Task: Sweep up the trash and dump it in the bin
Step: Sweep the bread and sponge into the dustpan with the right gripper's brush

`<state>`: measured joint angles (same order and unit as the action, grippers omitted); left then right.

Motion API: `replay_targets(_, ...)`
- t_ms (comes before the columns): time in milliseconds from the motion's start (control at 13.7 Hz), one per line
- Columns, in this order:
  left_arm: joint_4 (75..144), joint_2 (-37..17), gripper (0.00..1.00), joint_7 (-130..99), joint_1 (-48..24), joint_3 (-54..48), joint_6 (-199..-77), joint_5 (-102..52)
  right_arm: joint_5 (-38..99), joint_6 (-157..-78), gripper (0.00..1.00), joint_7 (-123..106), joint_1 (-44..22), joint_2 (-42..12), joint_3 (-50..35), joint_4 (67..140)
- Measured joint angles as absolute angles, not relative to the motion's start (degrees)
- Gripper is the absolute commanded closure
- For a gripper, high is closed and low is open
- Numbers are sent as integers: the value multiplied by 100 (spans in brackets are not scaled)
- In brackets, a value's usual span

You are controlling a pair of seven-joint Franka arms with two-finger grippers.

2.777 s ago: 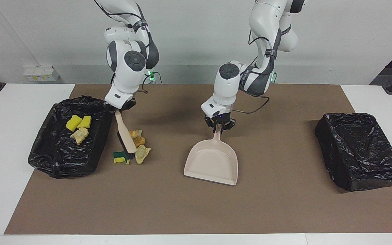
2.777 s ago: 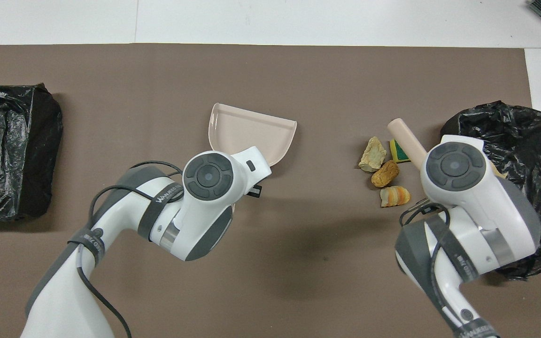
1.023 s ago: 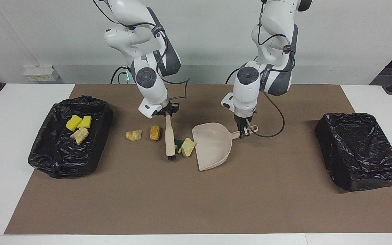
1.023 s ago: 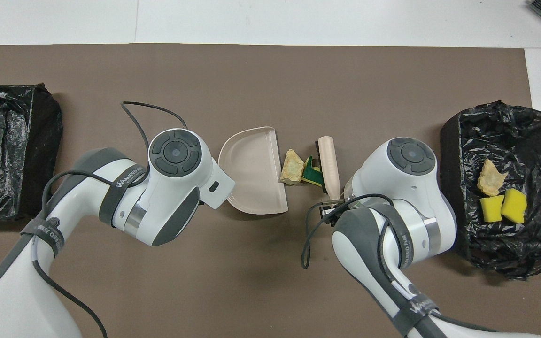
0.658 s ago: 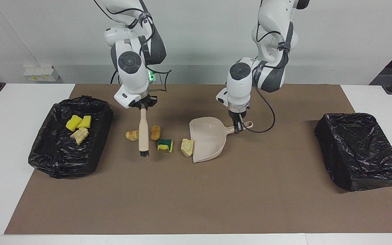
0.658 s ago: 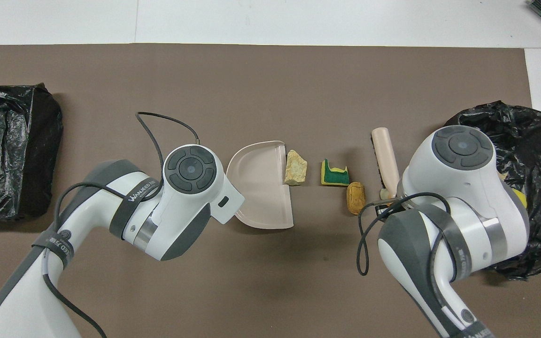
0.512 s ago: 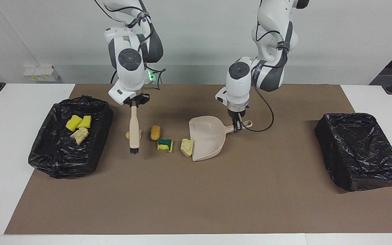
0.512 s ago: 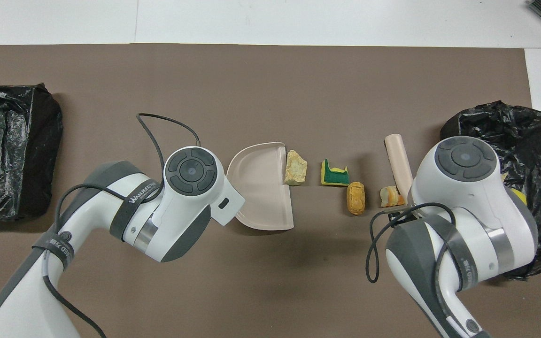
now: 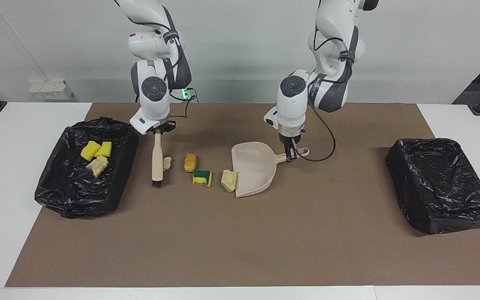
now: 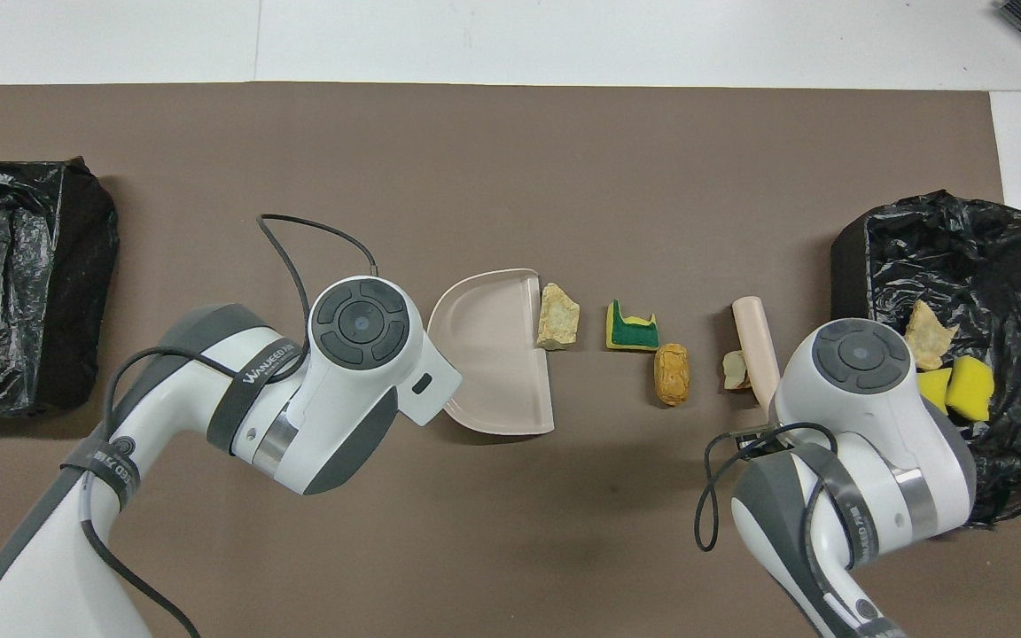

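My left gripper [image 9: 291, 153] is shut on the handle of the beige dustpan [image 9: 253, 168] [image 10: 493, 350], which rests on the mat with its mouth toward the trash. A tan chunk [image 9: 228, 180] [image 10: 557, 316] lies at its lip. Then come a green-and-yellow sponge [image 9: 202, 177] [image 10: 631, 326], an orange piece [image 9: 189, 162] [image 10: 672, 373] and a pale scrap [image 9: 167, 162] [image 10: 734, 369]. My right gripper [image 9: 158, 131] is shut on the brush [image 9: 156, 160] [image 10: 756, 350], which stands beside that pale scrap, bristles down. Both grippers are hidden under their wrists in the overhead view.
A black-lined bin [image 9: 56, 183] [image 10: 989, 266] at the right arm's end holds two yellow sponge chunks [image 9: 91, 150] and a tan piece [image 9: 97, 166]. Another black-lined bin [image 9: 440, 183] [image 10: 14, 283] sits at the left arm's end. A brown mat [image 9: 240, 250] covers the table.
My right gripper has carried the brush from beside the dustpan back past the scraps toward the bin at its end. The green sponge moved nearer the dustpan. The dustpan turned its mouth toward the scraps, then held still.
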<state>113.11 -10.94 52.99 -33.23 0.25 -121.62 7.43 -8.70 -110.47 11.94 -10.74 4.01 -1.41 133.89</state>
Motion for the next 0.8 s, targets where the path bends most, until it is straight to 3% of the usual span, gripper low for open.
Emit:
replay_targets(365, 11315, -1093, 100, 5299, -3323, 25, -12163, 743, 1004, -11726, 100, 1336, -1775, 114, -194, 13254)
replay_targets(804, 11332, -1086, 100, 5299, -3326, 25, -12163, 743, 2608, -12178, 100, 1344, -2178, -222, -220, 12762)
